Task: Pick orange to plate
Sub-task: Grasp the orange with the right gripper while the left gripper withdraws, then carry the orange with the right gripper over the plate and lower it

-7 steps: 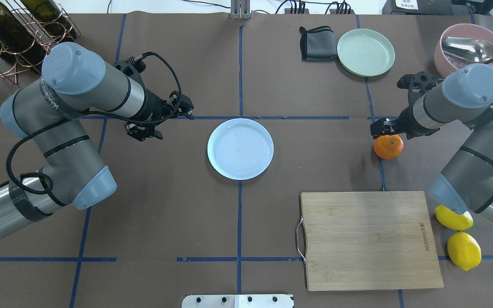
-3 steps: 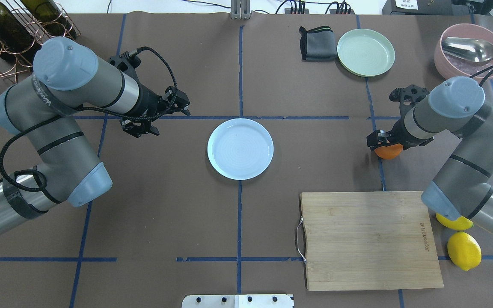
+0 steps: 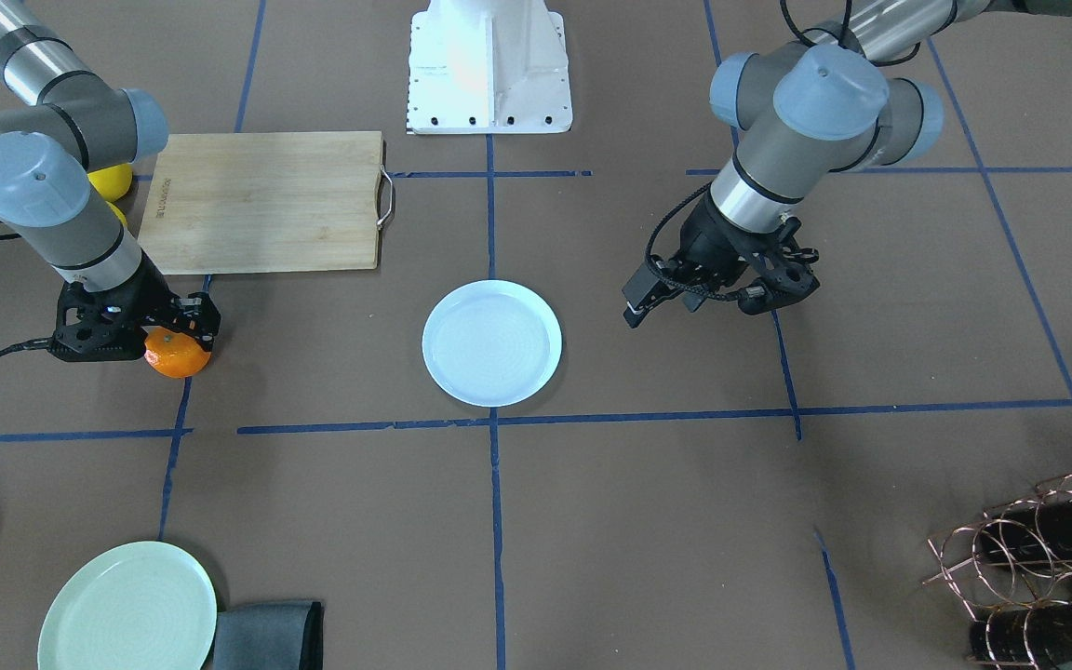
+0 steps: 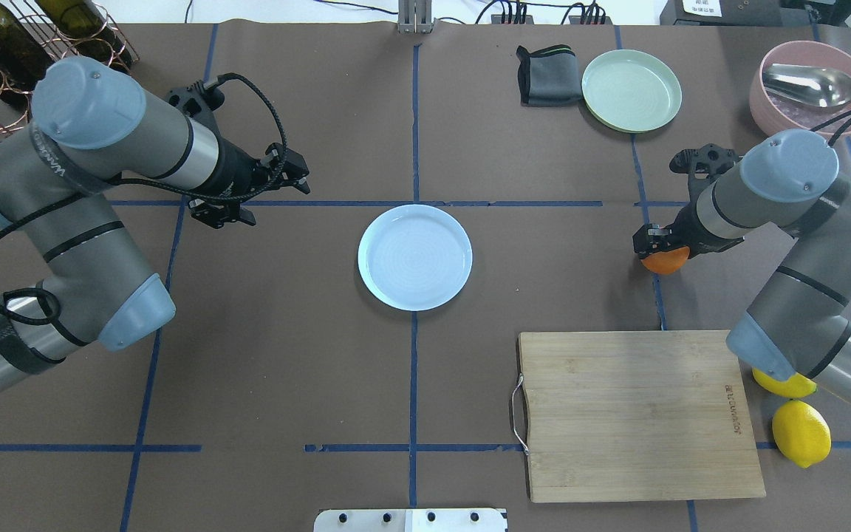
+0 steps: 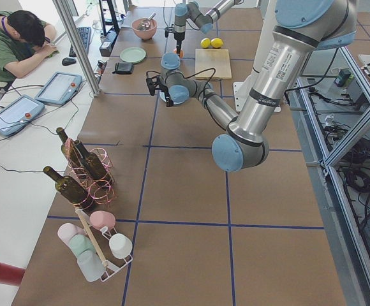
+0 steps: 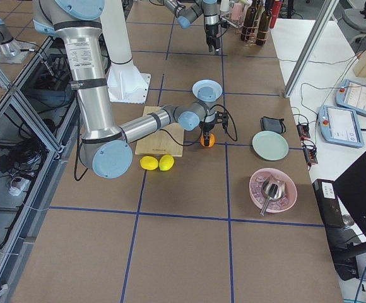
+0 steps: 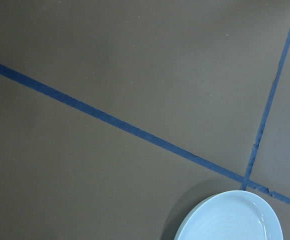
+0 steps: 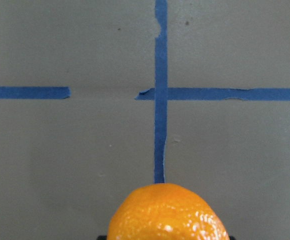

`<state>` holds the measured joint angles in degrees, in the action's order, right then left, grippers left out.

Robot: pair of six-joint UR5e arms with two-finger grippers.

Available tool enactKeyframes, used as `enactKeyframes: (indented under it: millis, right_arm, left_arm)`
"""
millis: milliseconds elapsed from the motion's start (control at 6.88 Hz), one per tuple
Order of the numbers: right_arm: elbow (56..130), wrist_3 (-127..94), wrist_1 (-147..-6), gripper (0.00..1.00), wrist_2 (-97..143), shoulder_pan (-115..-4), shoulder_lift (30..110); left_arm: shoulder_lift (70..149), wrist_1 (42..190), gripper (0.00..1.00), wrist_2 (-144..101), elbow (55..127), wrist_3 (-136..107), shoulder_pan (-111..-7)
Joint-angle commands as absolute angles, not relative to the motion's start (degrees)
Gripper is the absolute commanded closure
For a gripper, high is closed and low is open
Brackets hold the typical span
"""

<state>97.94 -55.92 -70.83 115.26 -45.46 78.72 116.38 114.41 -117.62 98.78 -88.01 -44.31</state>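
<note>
The orange rests on the table right of centre and fills the bottom of the right wrist view as orange. My right gripper is lowered over it. One of its fingers presses the fruit's side and the other is hidden under the wrist. From across the table the orange peeks out below the right gripper. The pale blue plate lies bare at the table's centre, well left of the orange. My left gripper hangs open and holds nothing, left of the plate.
A bamboo cutting board lies near the orange, with two lemons beside it. At the back are a pale green plate, a grey cloth and a pink bowl with a spoon. A bottle rack stands back left.
My right gripper dropped onto the orange and covered its top; the fruit shifted slightly left. My left arm drew back to the left, away from the plate.
</note>
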Motion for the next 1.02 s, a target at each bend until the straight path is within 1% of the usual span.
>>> enactKeyframes:
  millis: [0, 145, 291, 436, 581, 726, 872]
  right_arm:
    - [103.9, -56.4, -73.5, 1.0, 115.4, -45.7, 78.4]
    - [105.5, -56.7, -77.4, 1.0, 115.4, -45.7, 75.8]
    - [105.7, -58.5, -82.0, 1.0, 115.3, -45.3, 71.3]
    - [105.4, -62.1, -83.5, 1.0, 114.9, -42.7, 67.6]
    - [104.3, -65.3, -83.5, 1.0, 111.9, -38.7, 65.1]
    - [101.6, -67.0, -83.5, 1.0, 108.7, -35.9, 61.4]
    - [97.0, -69.2, -83.6, 1.0, 106.7, -34.0, 56.2]
  left_arm:
    - [111.8, 112.3, 0.0, -117.6, 101.6, -76.8, -47.5]
    - [108.8, 106.6, 0.0, -117.6, 105.3, -66.1, -50.2]
    - [105.3, 99.4, 0.0, -117.0, 110.1, -52.3, -53.8]
    - [100.1, 97.8, 0.0, -117.2, 113.5, -44.3, -57.8]
    - [98.1, 97.9, 0.0, -118.5, 113.6, -42.0, -59.5]
    - [98.6, 98.1, 0.0, -119.9, 112.9, -41.9, -59.9]
    - [95.4, 98.6, 0.0, -120.1, 113.5, -40.0, -61.1]
